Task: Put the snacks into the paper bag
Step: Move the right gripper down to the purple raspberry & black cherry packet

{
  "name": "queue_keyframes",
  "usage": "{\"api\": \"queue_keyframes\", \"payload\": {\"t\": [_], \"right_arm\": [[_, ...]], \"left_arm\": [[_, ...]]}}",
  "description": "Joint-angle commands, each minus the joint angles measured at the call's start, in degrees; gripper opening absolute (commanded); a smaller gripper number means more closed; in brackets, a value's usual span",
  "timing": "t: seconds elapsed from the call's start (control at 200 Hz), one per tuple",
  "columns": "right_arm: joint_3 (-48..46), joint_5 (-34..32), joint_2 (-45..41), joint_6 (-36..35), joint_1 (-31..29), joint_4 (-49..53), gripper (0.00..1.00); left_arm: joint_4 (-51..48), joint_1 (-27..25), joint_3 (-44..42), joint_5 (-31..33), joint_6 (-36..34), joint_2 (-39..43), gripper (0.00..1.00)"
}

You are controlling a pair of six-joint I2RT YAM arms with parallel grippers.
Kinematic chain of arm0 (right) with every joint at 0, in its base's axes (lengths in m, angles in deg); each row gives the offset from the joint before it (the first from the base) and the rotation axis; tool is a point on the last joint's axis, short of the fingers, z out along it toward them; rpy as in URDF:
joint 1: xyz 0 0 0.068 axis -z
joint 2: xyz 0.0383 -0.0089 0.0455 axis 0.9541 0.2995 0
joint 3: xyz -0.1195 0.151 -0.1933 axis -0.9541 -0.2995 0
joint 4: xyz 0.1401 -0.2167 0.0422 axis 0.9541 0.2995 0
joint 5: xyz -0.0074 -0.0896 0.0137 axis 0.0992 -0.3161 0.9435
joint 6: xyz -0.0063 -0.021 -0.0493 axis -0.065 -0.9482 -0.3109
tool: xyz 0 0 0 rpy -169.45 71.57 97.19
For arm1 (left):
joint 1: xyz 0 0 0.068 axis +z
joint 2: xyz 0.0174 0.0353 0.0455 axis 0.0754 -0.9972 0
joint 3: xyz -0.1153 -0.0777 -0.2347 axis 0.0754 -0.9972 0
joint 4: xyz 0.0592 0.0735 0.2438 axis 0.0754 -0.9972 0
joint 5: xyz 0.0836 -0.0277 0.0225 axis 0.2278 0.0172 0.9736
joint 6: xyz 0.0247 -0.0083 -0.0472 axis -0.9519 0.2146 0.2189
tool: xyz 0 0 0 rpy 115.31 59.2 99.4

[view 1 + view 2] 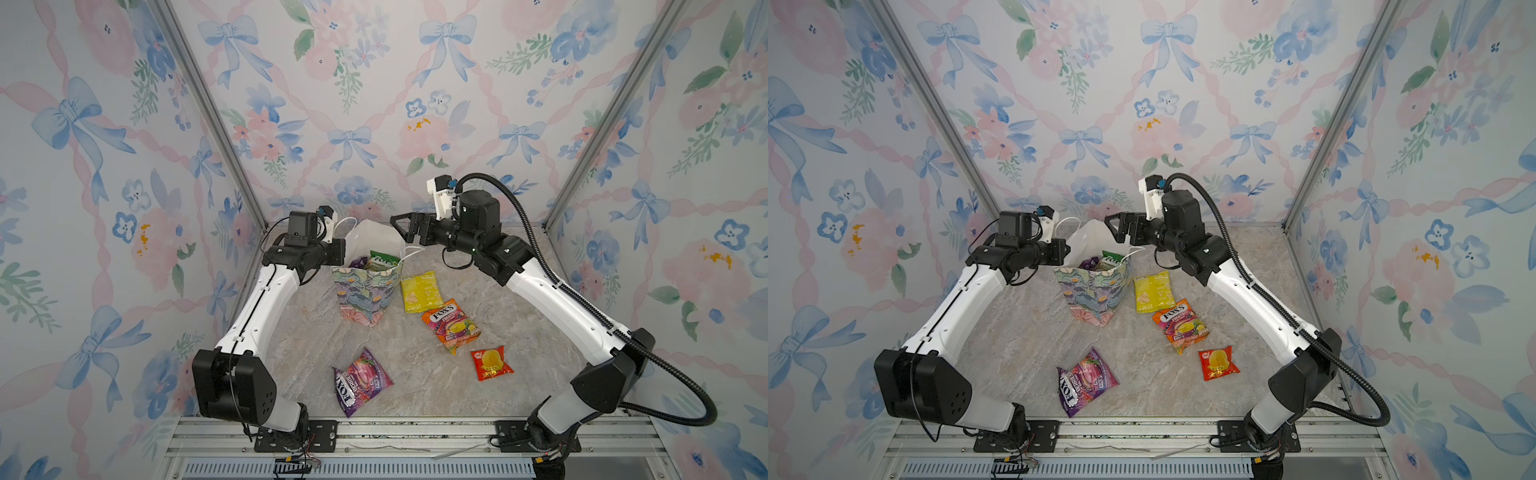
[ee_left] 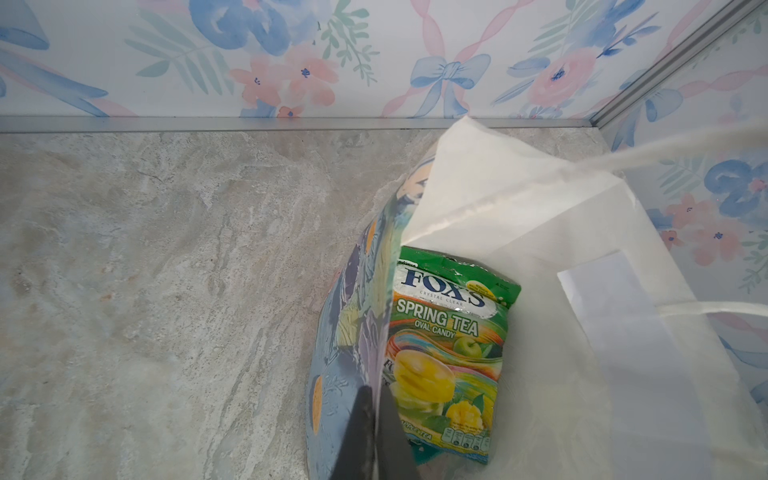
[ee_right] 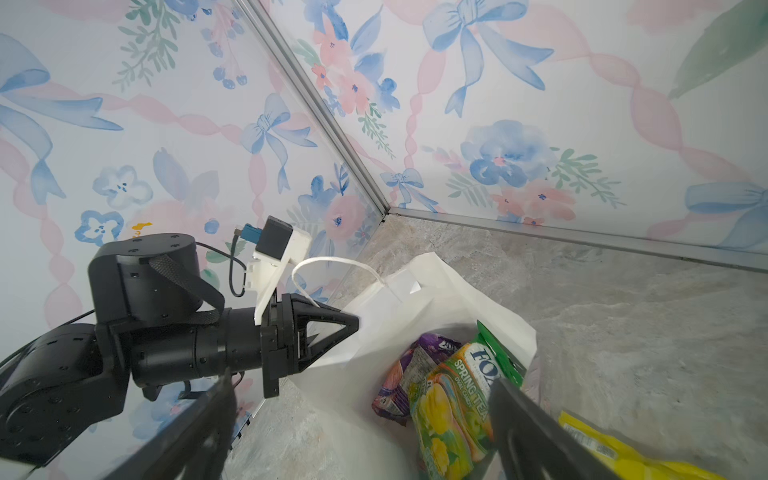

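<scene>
The flower-printed paper bag (image 1: 365,295) stands upright mid-table with its mouth open. My left gripper (image 2: 376,436) is shut on the bag's left rim, one finger inside and one outside. A green Spring Tea packet (image 2: 449,353) and a purple packet (image 3: 411,365) sit inside, the green one lying below the rim. My right gripper (image 1: 400,227) hangs open and empty just over the bag's far right edge. On the table lie four snacks: a yellow packet (image 1: 420,291), an orange FOX'S packet (image 1: 451,325), a red-yellow packet (image 1: 491,363) and a purple FOX'S packet (image 1: 360,380).
Flowered walls with metal corner posts (image 1: 208,112) close in the marble-look table (image 1: 291,353) on three sides. The bag's white cord handles (image 3: 332,262) loop up near both grippers. An aluminium rail (image 1: 415,432) runs along the front edge.
</scene>
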Motion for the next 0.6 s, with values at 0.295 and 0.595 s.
{"api": "queue_keyframes", "payload": {"t": [0.295,0.595], "right_arm": [[-17.0,-7.8,-14.4,-3.2,-2.6,8.6,0.97],[-32.0,-8.0,-18.7,3.1,-9.6,9.3,0.99]], "left_arm": [[-1.7,0.3,-0.9,0.4,-0.9,0.4,0.0],[-1.6,0.3,-0.9,0.7,-0.9,0.3,0.0]]}}
